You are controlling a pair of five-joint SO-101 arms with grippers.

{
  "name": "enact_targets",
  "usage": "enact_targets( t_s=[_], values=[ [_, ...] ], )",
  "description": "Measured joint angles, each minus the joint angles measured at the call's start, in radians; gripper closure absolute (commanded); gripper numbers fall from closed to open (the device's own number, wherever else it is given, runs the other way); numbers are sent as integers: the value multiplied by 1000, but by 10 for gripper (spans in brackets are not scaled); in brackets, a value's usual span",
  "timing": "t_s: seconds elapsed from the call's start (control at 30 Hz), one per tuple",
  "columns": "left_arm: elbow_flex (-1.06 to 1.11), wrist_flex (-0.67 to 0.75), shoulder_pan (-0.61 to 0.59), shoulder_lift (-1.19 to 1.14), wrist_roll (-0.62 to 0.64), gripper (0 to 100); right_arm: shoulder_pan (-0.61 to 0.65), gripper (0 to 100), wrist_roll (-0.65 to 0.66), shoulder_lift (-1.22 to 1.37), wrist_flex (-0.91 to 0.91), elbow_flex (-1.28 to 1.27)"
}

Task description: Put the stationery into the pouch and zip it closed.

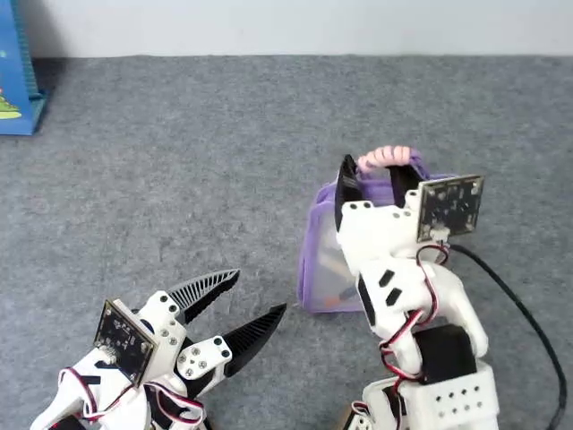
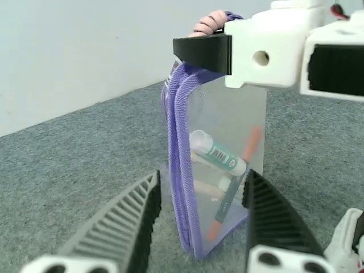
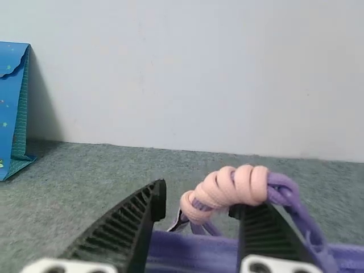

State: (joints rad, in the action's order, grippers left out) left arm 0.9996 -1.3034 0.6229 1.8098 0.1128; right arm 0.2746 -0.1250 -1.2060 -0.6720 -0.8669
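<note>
Left wrist view shows the pouch (image 2: 233,116) upright on the table (image 1: 179,161), with a glue stick (image 2: 219,154) and a pen (image 2: 251,143) inside. It looks light, floppy and slick-sided, so the zip edge (image 2: 174,170) or coil (image 1: 387,159) likely offers the surest hold. The right gripper (image 1: 372,179) is open at its top; the left gripper (image 1: 260,290) sits nearby, jaws spread.

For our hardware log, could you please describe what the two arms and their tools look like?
The left arm and right arm have white plastic shells, black motors and red, black and white wires. The left tool and right tool each have two black, ribbed, tapering fingers. Each wrist carries a square circuit board.
</note>
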Motion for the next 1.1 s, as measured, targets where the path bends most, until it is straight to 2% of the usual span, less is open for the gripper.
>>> enact_targets(
  t_s=[0.2, 0.57, 0.67, 0.73, 0.87, 0.93, 1.0, 1.1],
  values=[
    [0, 0, 0, 0, 0, 771, 3, 805, -3, 18, -103, 164],
    [0, 0, 0, 0, 0, 771, 8, 805, -5, 218, -117, 399],
    [0, 0, 0, 0, 0, 771, 6, 808, -5, 224, -178, 434],
    [0, 0, 0, 0, 0, 772, 9, 846, -25, 224, -232, 437],
    [0, 0, 0, 0, 0, 772, 9, 998, -41, 224, -391, 437],
    [0, 0, -25, 0, 0, 774, 9, 957, -41, 224, -470, 437],
    [0, 0, -75, 0, 0, 816, 9, 965, -41, 224, -542, 437],
    [2, 18, -180, 0, 0, 944, 9, 991, -41, 224, -621, 436]
  ],
)
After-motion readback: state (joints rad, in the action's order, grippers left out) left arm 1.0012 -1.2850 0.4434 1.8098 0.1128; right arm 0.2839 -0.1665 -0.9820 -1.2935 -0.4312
